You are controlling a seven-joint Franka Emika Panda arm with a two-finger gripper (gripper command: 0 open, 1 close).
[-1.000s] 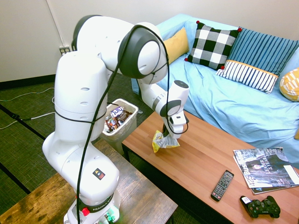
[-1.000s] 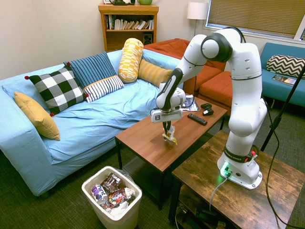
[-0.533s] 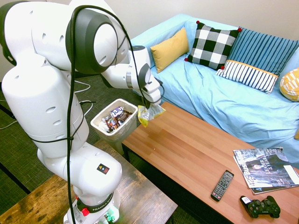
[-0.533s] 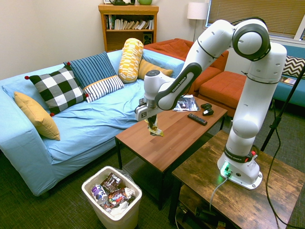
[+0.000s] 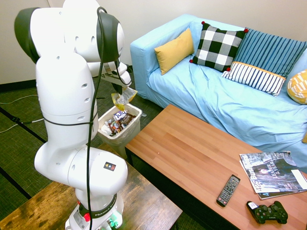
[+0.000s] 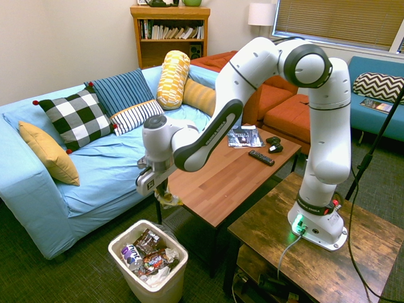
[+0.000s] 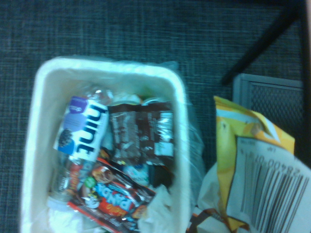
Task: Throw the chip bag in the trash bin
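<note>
Gripper [image 6: 163, 187], pinching chip bag [image 6: 168, 199] (hanging lengthwise beneath it); trash bin [image 6: 120, 245] below, offset slightly sideways, not yet squarely underneath.

From this side you see the white arm reaching off the end of the reddish-brown wooden surface [image 6: 233, 170], its claw [image 6: 165, 191] pointing down and closed on the crinkled yellow-and-silver chip bag [image 6: 168, 200]. The bag hangs in the air above and a little to the side of the small white rectangular trash bin [image 6: 148, 264], which holds dark candy wrappers [image 6: 150, 252].
</note>
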